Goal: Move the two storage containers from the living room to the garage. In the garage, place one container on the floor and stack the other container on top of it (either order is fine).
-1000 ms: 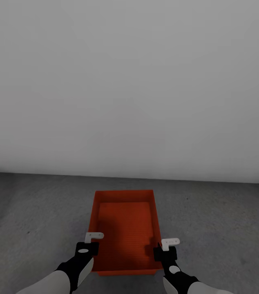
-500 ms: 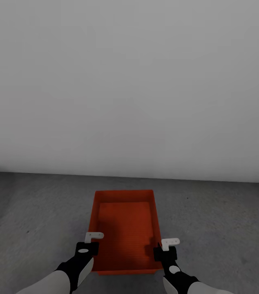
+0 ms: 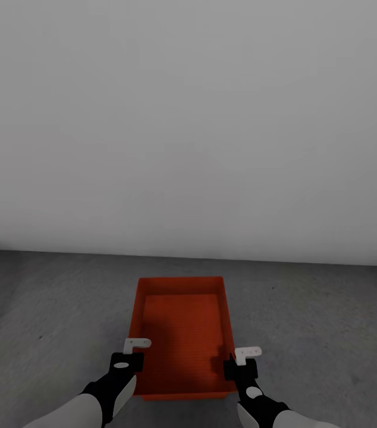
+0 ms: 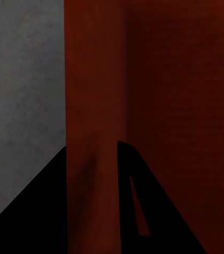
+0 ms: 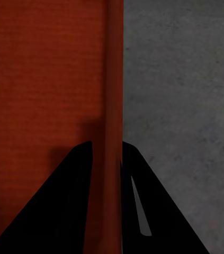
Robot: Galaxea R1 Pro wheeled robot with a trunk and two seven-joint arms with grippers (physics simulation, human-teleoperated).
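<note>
- One orange-red storage container [image 3: 181, 333] is sitting in front of the robot over the dark grey floor [image 3: 319, 333], open top facing up, nothing inside.
- Its long axis is running straight away from the robot toward the grey-white wall [image 3: 188, 119]; short ends are facing the robot and the wall.
- The left gripper [image 3: 124, 360] is clamping the container's left long wall near the robot's end; the right gripper [image 3: 238, 368] is doing the same on the right long wall.
- Left wrist view: the container wall [image 4: 93, 106] is running between the two dark fingers [image 4: 143, 211], one finger inside the box, one outside over the floor [image 4: 21, 95].
- Right wrist view: the thin rim [image 5: 113, 106] is passing between both fingers [image 5: 64, 211], box interior on one side, mottled concrete [image 5: 186, 95] on the other.
- Head view is giving whole outline and wall behind; the wrist views are giving the finger grip only.
- Cannot tell whether the container's base is touching the floor.
</note>
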